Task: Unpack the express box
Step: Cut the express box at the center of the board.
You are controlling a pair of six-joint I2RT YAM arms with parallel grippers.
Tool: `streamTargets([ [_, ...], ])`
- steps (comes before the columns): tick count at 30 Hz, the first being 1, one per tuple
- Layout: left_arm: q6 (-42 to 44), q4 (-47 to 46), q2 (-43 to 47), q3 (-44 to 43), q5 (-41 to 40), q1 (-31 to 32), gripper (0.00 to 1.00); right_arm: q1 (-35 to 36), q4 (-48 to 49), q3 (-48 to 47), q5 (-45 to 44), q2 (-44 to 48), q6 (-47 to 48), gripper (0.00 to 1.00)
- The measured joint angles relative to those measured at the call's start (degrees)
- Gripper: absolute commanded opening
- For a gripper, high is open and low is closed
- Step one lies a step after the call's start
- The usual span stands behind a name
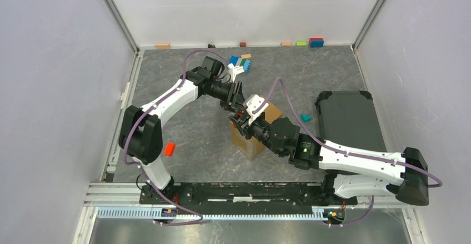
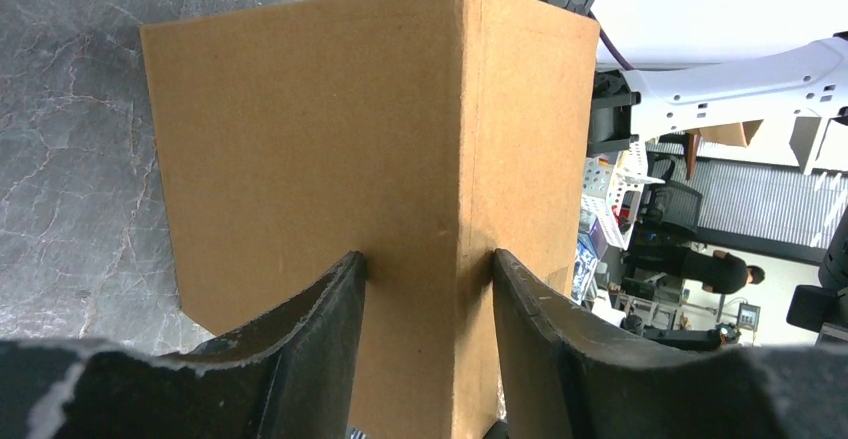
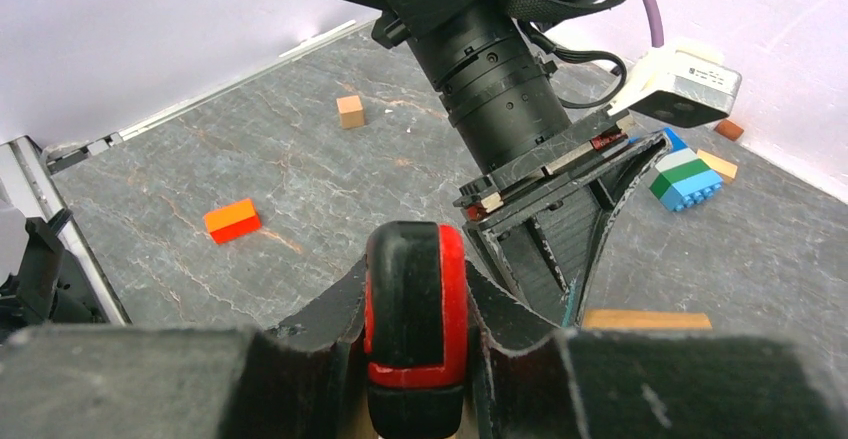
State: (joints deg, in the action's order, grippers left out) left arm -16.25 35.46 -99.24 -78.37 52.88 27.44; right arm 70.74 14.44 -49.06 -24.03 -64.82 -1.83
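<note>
Left gripper (image 1: 237, 105) and right gripper (image 1: 243, 123) meet over the express box (image 1: 251, 145), which we see mid-surface, slightly toward the near edge. Left wrist: fingers (image 2: 325, 334) straddle a box corner, parted; clamped or not, we can't tell. Right wrist: that gripper's clamped on a black-and-red object (image 3: 415, 259).

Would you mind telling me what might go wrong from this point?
The left fingers only straddle one corner of the express box, so it might twist loose. The right fingers hold a black-and-red object close beside the left wrist, so the arms might collide.
</note>
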Motion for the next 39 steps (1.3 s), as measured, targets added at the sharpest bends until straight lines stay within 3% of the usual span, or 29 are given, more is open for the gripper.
streamTargets([
  [22, 0.0, 2.2, -2.6, -2.7, 1.3, 0.0, 0.54, 0.1, -5.0, 2.1, -0.5, 5.2, -3.6, 0.0],
  [39, 0.0, 3.5, -4.0, -4.0, 1.9, 0.0, 0.53, 0.1, -2.3, 8.4, -1.5, 10.0, -8.0, 0.0],
])
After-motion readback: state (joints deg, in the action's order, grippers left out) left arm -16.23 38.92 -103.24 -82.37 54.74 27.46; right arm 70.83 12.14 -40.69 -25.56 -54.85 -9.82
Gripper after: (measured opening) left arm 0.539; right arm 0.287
